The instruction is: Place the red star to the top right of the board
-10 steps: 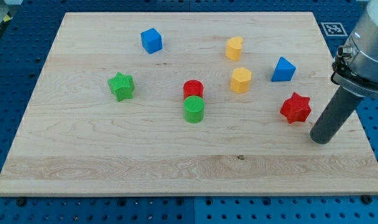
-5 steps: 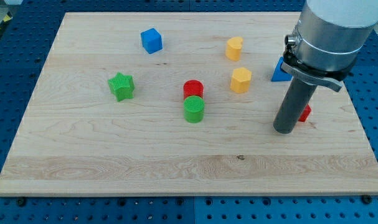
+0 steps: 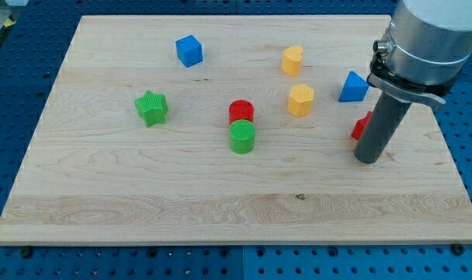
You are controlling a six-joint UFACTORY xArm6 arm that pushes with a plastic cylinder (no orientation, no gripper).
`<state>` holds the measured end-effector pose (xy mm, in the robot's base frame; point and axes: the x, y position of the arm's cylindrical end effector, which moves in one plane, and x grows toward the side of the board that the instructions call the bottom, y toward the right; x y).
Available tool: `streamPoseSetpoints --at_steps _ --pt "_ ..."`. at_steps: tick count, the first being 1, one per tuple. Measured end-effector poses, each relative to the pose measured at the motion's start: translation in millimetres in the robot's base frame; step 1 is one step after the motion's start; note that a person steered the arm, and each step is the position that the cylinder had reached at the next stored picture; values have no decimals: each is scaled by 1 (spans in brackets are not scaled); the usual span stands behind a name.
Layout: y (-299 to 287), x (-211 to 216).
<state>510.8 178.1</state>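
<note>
While my tip sits at the red star's six o'clock, no claw showing, pushing could strike the blue triangle at twelve.

My tip stood low on the board's right side, the red star touching it from behind. The blue triangle block blocked the way up; open wood lay right of it.
</note>
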Motion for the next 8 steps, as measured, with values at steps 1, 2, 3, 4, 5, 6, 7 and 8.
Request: streamPoseSetpoints --at_steps 1,2,3,4,5,6,7,8 --pt "1 0" --pt "1 -1" --pt "1 -3" --pt "0 -3" --pt "-7 -3" --pt "-9 -12" --pt "-9 -14" --pt "-9 -21"
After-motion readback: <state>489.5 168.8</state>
